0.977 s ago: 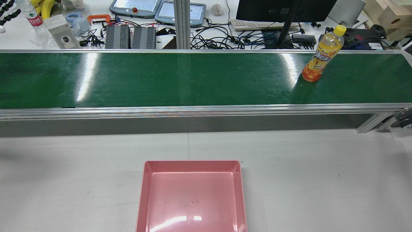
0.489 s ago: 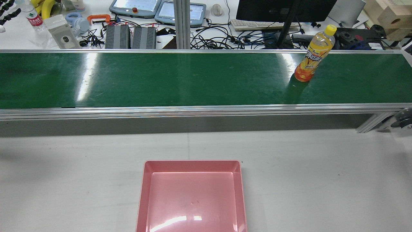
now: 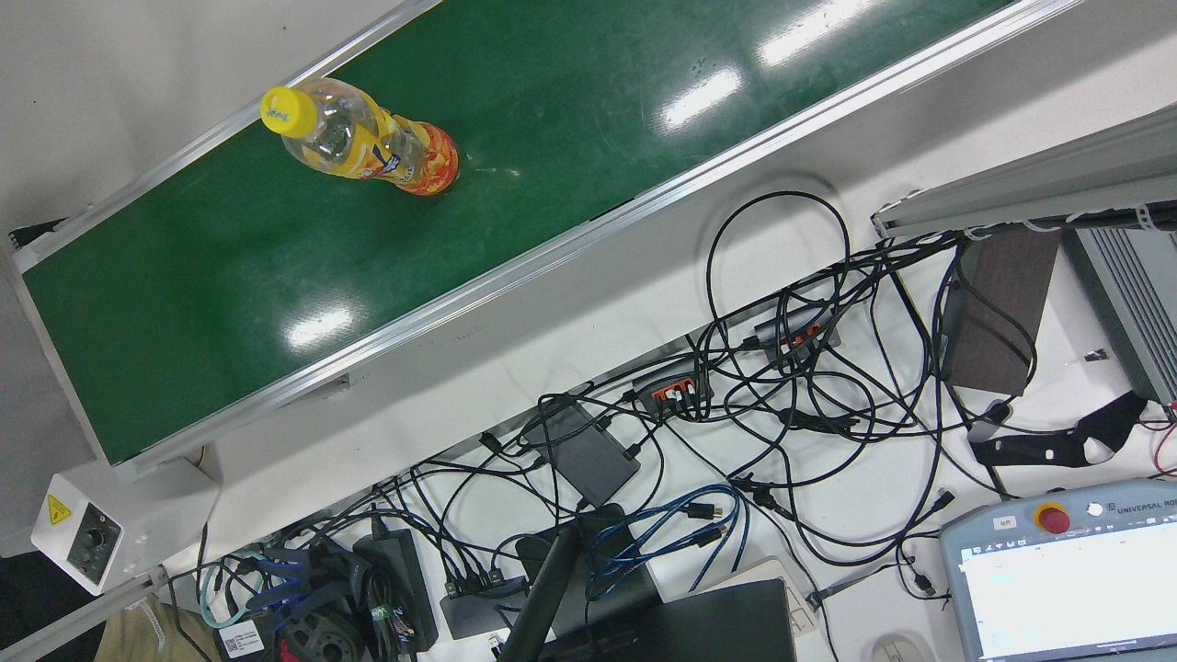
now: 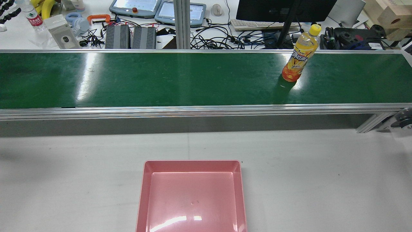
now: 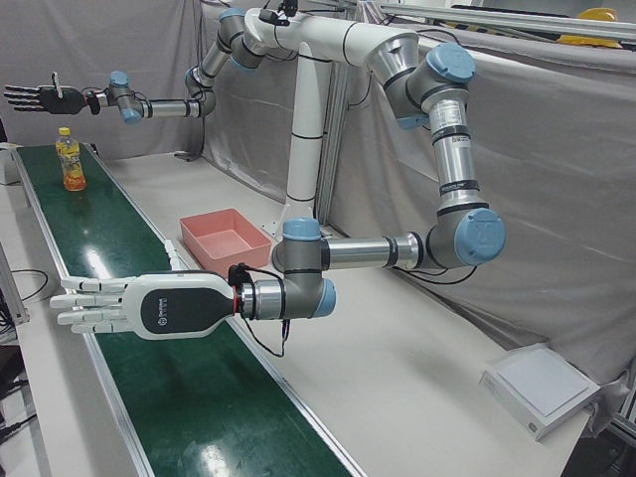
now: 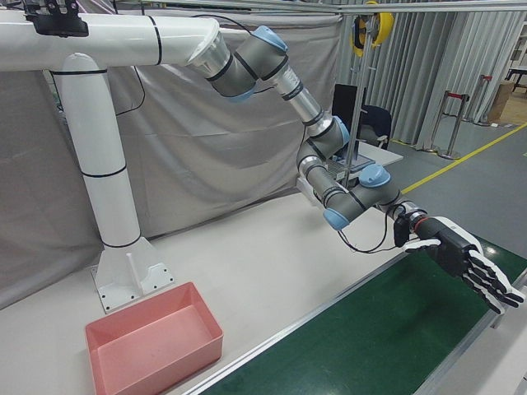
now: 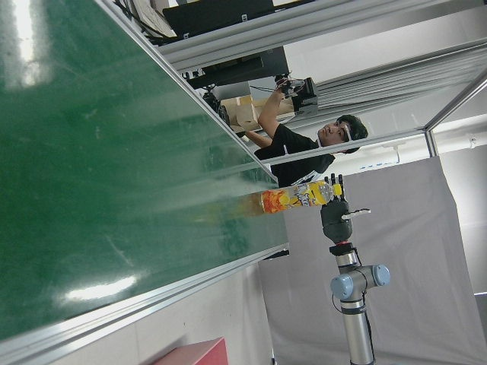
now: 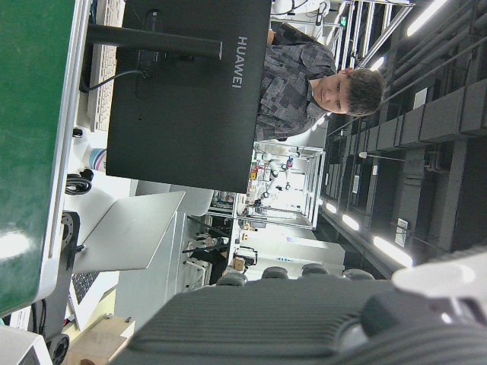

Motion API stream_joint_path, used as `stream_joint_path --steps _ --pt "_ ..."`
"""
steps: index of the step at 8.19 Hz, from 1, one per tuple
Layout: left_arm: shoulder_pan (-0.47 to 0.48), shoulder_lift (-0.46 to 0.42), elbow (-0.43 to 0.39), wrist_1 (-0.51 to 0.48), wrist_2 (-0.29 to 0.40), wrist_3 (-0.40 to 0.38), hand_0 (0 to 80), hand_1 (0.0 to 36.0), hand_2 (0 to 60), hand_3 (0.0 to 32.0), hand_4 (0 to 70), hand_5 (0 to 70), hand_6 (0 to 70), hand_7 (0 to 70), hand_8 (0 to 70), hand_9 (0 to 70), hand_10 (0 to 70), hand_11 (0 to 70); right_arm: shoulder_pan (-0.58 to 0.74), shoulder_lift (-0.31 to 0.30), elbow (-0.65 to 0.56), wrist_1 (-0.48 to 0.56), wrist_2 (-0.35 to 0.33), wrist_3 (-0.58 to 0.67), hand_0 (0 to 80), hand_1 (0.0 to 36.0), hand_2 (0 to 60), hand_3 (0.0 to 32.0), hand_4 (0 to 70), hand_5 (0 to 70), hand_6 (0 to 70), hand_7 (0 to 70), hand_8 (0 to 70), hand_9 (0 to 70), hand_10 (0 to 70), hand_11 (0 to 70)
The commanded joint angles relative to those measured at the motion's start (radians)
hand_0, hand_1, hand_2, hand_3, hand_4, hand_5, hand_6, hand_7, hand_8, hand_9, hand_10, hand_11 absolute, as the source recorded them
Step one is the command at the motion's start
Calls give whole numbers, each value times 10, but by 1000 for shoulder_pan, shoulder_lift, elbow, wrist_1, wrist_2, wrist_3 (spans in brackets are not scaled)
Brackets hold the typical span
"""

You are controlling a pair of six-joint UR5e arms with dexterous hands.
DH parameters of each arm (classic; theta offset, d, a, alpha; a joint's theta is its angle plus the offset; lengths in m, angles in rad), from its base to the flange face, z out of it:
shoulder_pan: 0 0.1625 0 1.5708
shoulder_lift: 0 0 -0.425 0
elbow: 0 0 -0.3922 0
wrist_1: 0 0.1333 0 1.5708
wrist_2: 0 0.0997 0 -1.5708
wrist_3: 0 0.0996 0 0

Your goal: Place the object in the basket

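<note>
An orange drink bottle (image 4: 299,54) with a yellow cap stands upright on the green conveyor belt (image 4: 161,80), toward its right end. It also shows as the bottle (image 3: 368,142), the bottle (image 5: 70,164) and the bottle (image 7: 300,199). The pink basket (image 4: 192,163) sits empty on the white table, near the pedestal. My right hand (image 5: 35,96) hovers open, fingers stretched, above and just beyond the bottle. My left hand (image 5: 124,306) is open and flat over the belt's other end, far from the bottle, and it is the left hand (image 6: 461,263) in the right-front view.
Beyond the belt lie a monitor, a keyboard, teach pendants and tangled cables (image 3: 782,386). A person (image 7: 297,141) stands behind the belt near the bottle, and a person (image 8: 319,84) shows behind the monitor. The belt's control box (image 3: 87,538) sits at its end.
The bottle has travelled leftward along the belt in the rear view, still upright. The basket has not moved.
</note>
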Motion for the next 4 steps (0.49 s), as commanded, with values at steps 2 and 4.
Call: stream_joint_path --steps 2,4 --pt "-1 0 -4 0 0 0 472 127 37 0 0 155 16 0 0 2 46 83 0 0 0 0 0 0 0 0 0 0 0 0 0 0 0 0 0 0" --pt "0 0 -10 3 0 0 471 124 30 0 0 156 16 0 0 2 45 81 0 0 0 0 0 0 0 0 0 0 0 0 0 0 0 0 0 0"
